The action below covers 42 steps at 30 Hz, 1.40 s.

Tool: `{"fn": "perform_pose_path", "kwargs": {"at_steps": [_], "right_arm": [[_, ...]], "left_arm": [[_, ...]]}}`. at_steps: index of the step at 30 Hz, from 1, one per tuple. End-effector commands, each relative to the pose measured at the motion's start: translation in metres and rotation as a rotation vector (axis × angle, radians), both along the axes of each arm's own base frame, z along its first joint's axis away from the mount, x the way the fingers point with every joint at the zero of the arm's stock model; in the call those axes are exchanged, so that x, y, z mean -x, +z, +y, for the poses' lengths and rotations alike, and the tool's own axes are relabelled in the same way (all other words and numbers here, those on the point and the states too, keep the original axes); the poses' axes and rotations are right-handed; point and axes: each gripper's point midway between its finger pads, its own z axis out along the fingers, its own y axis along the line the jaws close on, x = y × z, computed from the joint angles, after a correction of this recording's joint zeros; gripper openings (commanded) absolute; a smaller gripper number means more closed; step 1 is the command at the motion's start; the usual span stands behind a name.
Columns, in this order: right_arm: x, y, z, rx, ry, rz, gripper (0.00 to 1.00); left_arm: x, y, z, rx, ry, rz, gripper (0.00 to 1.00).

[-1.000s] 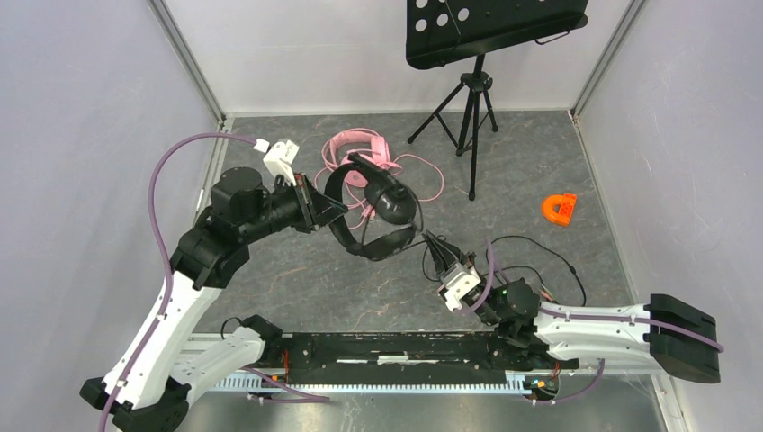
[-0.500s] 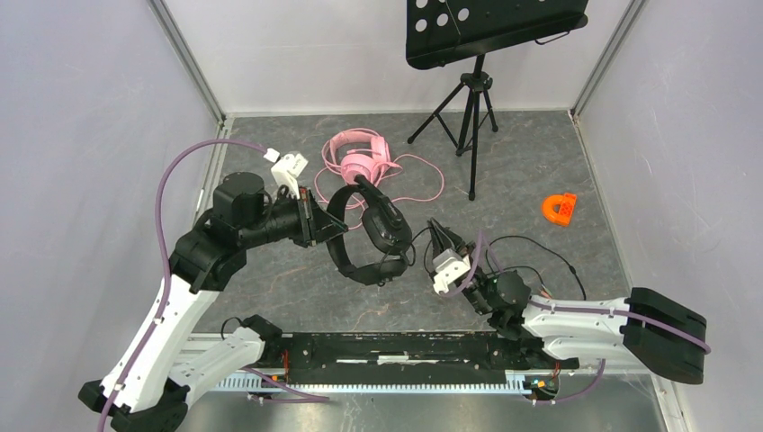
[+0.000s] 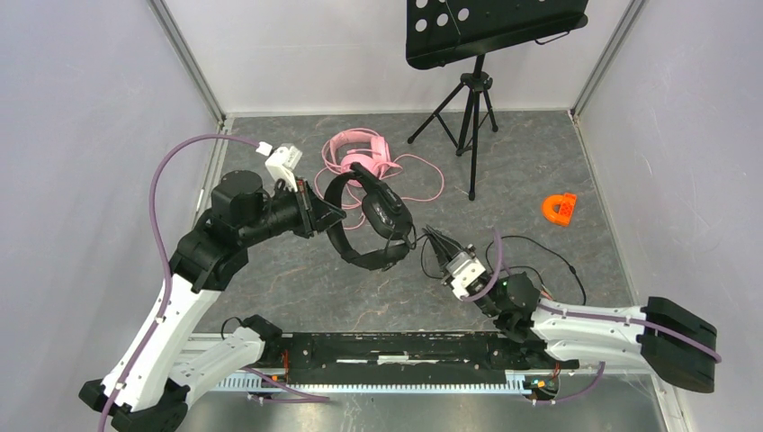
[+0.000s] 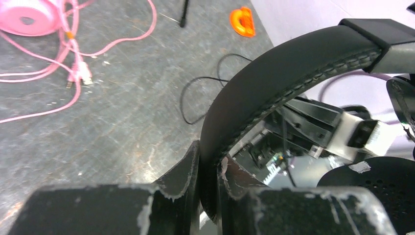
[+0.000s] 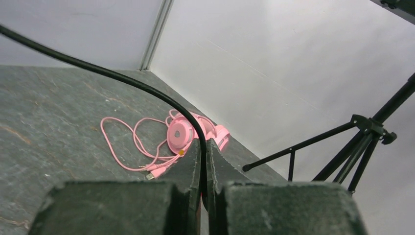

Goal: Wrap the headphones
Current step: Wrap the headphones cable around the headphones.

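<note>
A music stand (image 3: 486, 27) rises at the far side. The black headset (image 3: 380, 214) hangs near the middle, its headband pinched in the left gripper (image 4: 209, 169). The pink headset (image 3: 355, 155) lies just beyond it. The right gripper (image 5: 203, 161), to its right, nips the thin black cable (image 5: 122, 78).

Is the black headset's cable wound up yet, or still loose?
Still loose. The black cable trails in open loops on the table, one stretch pinched in the right gripper.
</note>
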Motion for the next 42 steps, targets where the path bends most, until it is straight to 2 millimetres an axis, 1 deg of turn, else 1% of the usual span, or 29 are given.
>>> {"fn": "perform_pose_path", "kwargs": {"at_steps": [1, 3, 5, 7, 9, 12, 14, 16, 18, 20, 22, 26, 28, 32, 37, 40, 42], "right_arm": [[0.003, 0.017, -0.013, -0.141, 0.015, 0.081, 0.00], [0.001, 0.028, -0.020, -0.179, -0.010, 0.120, 0.00], [-0.007, 0.037, -0.036, -0.220, -0.083, 0.152, 0.00], [-0.017, 0.040, -0.056, -0.244, -0.186, 0.174, 0.00], [-0.027, 0.035, -0.068, -0.228, -0.263, 0.196, 0.00], [-0.043, 0.023, -0.083, -0.224, -0.351, 0.266, 0.00], [-0.050, 0.015, -0.091, -0.237, -0.384, 0.300, 0.00], [-0.055, 0.008, -0.099, -0.256, -0.415, 0.326, 0.00], [-0.061, 0.006, -0.105, -0.266, -0.437, 0.335, 0.00], [-0.067, 0.007, -0.105, -0.259, -0.440, 0.332, 0.00], [-0.073, 0.011, -0.101, -0.249, -0.430, 0.331, 0.00], [-0.088, 0.018, -0.094, -0.235, -0.409, 0.338, 0.00], [-0.098, 0.019, -0.092, -0.229, -0.398, 0.347, 0.00], [-0.120, 0.025, -0.095, -0.236, -0.391, 0.361, 0.00], [-0.146, 0.037, -0.096, -0.245, -0.363, 0.369, 0.00], [-0.158, 0.046, -0.090, -0.236, -0.336, 0.365, 0.00], [-0.161, 0.055, -0.084, -0.216, -0.306, 0.354, 0.00]], "left_arm": [[-0.032, 0.011, 0.032, -0.097, 0.209, -0.132, 0.02], [-0.039, -0.003, 0.049, -0.184, 0.284, -0.122, 0.02], [-0.037, -0.008, 0.052, -0.194, 0.289, -0.112, 0.02], [-0.034, -0.005, 0.050, -0.158, 0.290, -0.105, 0.02], [-0.030, 0.003, 0.045, -0.117, 0.275, -0.107, 0.02], [-0.028, 0.015, 0.048, -0.089, 0.291, -0.130, 0.02], [-0.024, 0.023, 0.048, -0.067, 0.287, -0.148, 0.02], [-0.017, 0.033, 0.043, -0.027, 0.245, -0.175, 0.02], [-0.006, 0.040, 0.033, 0.011, 0.164, -0.202, 0.02], [0.010, 0.044, 0.018, 0.037, 0.029, -0.236, 0.02], [0.023, 0.043, 0.010, 0.032, -0.076, -0.256, 0.02], [0.042, 0.032, 0.002, -0.010, -0.224, -0.265, 0.02], [0.054, 0.030, -0.004, 0.007, -0.306, -0.255, 0.02], [0.072, 0.023, -0.011, 0.021, -0.431, -0.223, 0.02], [0.087, 0.002, -0.011, -0.030, -0.546, -0.177, 0.02], [0.086, -0.012, -0.010, -0.070, -0.563, -0.160, 0.02], [0.080, -0.021, -0.008, -0.107, -0.547, -0.154, 0.02]]}}
